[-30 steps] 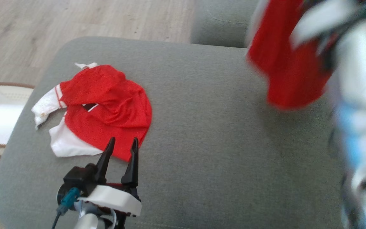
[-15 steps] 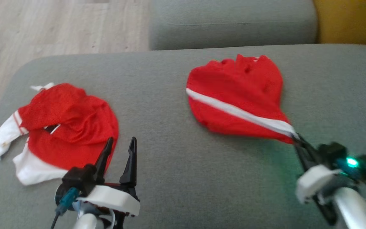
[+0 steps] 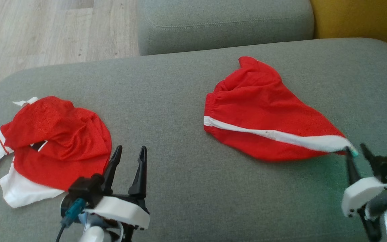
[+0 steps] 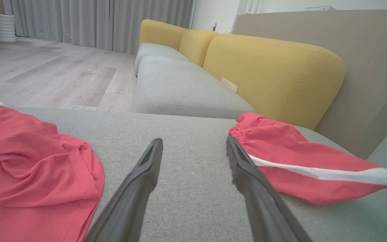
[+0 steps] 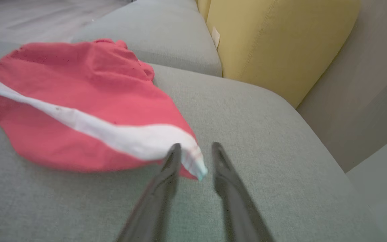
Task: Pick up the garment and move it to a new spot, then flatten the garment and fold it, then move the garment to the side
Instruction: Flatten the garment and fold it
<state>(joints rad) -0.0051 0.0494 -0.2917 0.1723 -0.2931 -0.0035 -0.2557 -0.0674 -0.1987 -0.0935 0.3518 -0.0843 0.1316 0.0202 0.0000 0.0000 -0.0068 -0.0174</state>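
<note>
right fingers (image 5: 166, 174) stand slightly apart with nothing clamped; the white-striped tip of the shorts (image 5: 79, 90) lies loose between them. your left fingers (image 4: 146, 171) are spread wide and empty, just beside the shirt (image 3: 55, 134). you'll see the shorts on the right half of the sofa cushion (image 3: 186, 168), red and rumpled, waistband toward your left, tapering to that tip.

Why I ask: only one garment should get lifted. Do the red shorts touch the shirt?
Apart. Head view: bare grey cushion lies between shorts and shirt.
</note>
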